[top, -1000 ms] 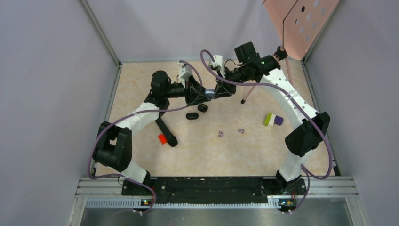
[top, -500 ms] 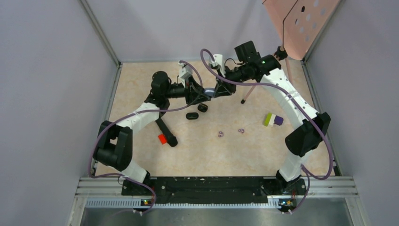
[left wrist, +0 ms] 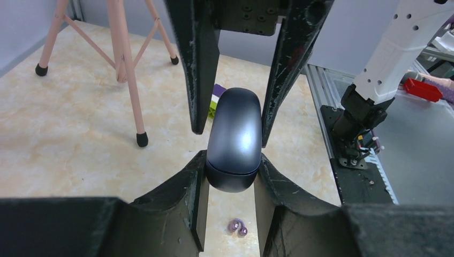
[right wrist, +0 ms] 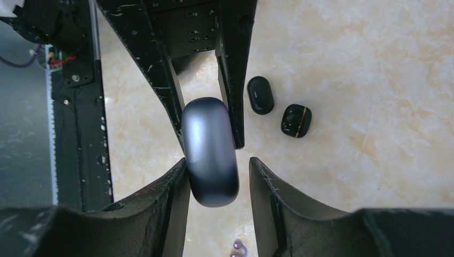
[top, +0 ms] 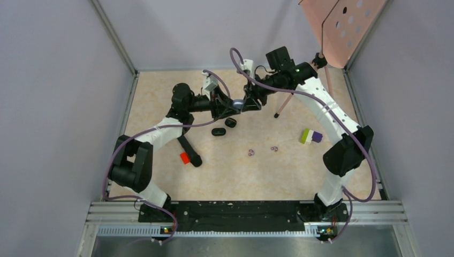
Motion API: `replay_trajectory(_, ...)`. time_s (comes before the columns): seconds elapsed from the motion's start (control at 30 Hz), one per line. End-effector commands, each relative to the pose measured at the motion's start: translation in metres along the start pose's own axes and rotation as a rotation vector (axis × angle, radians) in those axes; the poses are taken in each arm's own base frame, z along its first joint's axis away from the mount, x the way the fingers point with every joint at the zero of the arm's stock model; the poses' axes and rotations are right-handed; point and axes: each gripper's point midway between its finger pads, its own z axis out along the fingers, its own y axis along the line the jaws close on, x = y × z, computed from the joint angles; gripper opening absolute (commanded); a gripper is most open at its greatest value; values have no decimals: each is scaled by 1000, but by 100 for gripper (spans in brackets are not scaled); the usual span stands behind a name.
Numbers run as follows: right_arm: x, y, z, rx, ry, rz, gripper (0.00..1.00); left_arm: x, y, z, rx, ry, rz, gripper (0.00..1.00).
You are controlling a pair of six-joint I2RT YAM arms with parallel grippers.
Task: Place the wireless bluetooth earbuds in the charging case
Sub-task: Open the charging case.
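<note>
A grey-blue oval charging case (top: 239,105) hangs above the far middle of the table, lid shut. My left gripper (top: 234,106) is shut on it; in the left wrist view (left wrist: 230,160) both fingers press the case's (left wrist: 234,140) sides. My right gripper (top: 247,103) faces it, open around the other end. In the right wrist view (right wrist: 218,160) its left finger touches the case (right wrist: 210,152) and its right finger stands off. Two pairs of tiny purple earbuds (top: 251,152) (top: 274,148) lie on the table; one pair shows below the case (left wrist: 237,227) (right wrist: 238,249).
Two small black oval cases (top: 218,131) (top: 231,122) lie just under the grippers, also in the right wrist view (right wrist: 260,95) (right wrist: 296,120). A pink tripod stand (top: 284,104) is far right, green and purple blocks (top: 310,136) right, a black marker with a red piece (top: 188,150) left.
The right gripper has opened wider around the case. The left gripper keeps its hold in nearly the same place.
</note>
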Motion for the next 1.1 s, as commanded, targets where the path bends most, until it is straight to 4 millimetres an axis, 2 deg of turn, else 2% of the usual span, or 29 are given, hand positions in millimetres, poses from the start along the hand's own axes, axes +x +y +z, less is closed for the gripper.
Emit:
replay_trajectory(0.0, -16, -14, -2, 1, -76, 86, 43, -10, -15, 2, 82, -21, 137, 0)
replay_trajectory(0.17, -18, -37, -13, 25, -138, 191, 42, -10, -18, 3, 116, -7, 192, 0)
replay_trajectory(0.3, -23, -45, -18, 28, -177, 229, 42, -8, -18, 5, 122, -4, 191, 0)
replay_trajectory(0.6, -28, -37, -22, -25, -209, 262, 45, -6, -6, 6, 51, -21, 121, 0)
replay_trajectory(0.7, -45, -32, -37, -23, -247, 245, 49, -3, 7, 2, -22, -40, 24, 0)
replay_trajectory(0.8, -63, -29, -60, 14, -289, 225, 52, -3, 14, -4, -52, -71, -28, 0)
replay_trajectory(0.87, -65, -29, -75, 44, -308, 223, 52, -4, 17, -8, -66, -77, -51, 0)
replay_trajectory(0.97, -46, -35, -88, 101, -294, 228, 52, -5, 20, -15, -80, -79, -67, 0)
replay_trajectory(1.07, 1, -42, -86, 191, -174, 155, 48, -6, 22, -21, -96, -82, -95, 0)
